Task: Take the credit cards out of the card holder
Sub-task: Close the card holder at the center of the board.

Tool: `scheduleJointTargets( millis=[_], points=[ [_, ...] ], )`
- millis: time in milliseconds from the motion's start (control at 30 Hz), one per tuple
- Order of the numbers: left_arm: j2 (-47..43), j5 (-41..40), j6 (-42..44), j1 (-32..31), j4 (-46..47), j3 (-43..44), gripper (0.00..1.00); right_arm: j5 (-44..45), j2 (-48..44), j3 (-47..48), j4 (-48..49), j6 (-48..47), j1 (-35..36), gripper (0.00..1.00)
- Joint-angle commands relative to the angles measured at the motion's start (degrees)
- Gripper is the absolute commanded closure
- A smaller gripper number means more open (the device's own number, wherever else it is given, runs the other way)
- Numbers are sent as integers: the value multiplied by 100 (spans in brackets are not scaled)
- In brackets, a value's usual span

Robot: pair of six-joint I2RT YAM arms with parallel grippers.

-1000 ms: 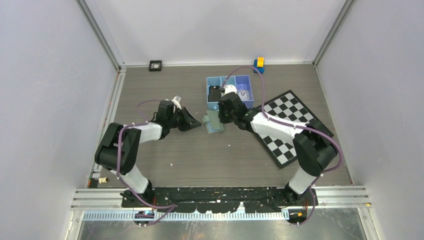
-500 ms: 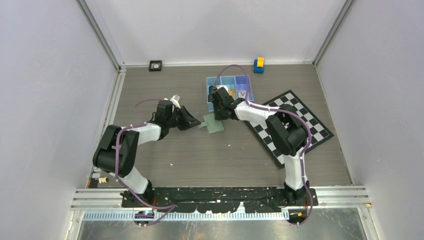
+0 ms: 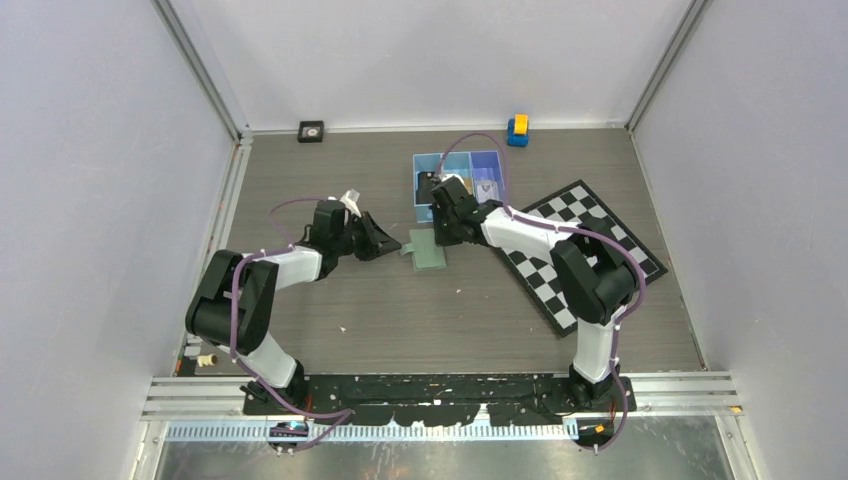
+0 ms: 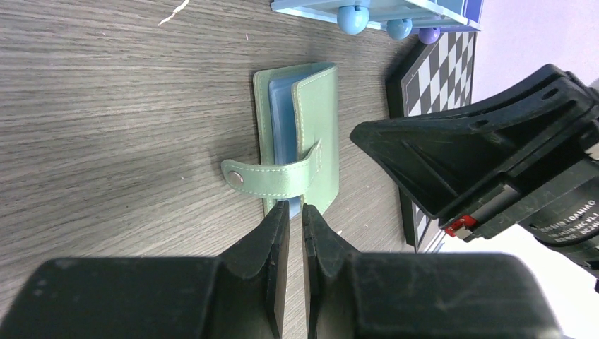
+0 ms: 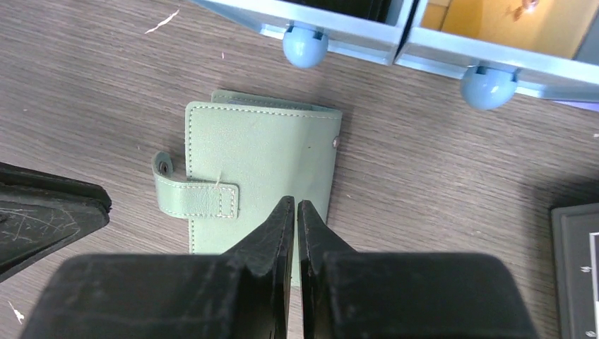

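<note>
**Op A:** Wallet (image 5: 261,159) pos?
**Op B:** Flat on table (image 5: 92,92), folded, snap tab undone; just in front of blue tray (image 5: 339,28)
**Op A:** Tool status?
**Op B:** L gripper (image 4: 294,210): fingers together, nothing between, tips just beside tab. R gripper (image 5: 296,205): fingers together, nothing held, tips over wallet
**Op A:** Cards?
**Op B:** Orange card (image 5: 487,18) in tray's mid compartment, black card (image 3: 425,186) in left one
</note>
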Motion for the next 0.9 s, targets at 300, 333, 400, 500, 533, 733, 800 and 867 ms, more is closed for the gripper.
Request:
scheduleJointTargets(
  millis=[300,333,400,500,533,733,800,867],
  points=[
    [-57,96,27,24,303,46,86,-317,-451,-391,75,152,67,90],
    [-61,93,27,24,302,46,86,-295,-658,-560,141,140,106,90],
    [-63,95,27,23,305,51,86,-273,-746,-664,144,99,195,90],
    [-56,121,10,19,320,46,86,-301,-443,-557,-29,57,281,90],
    [-61,123,10,23,320,46,86,-335,-299,-485,-77,55,293,90],
    [-239,59,80,32,251,11,86,-270,-350,-415,-127,46,301,90],
    [-376,-14,171,32,197,-7,85,-109,-896,-661,-2,2,301,89],
    [-560,-143,325,32,117,-43,84,97,-1473,-968,218,-59,298,87]
  ],
)
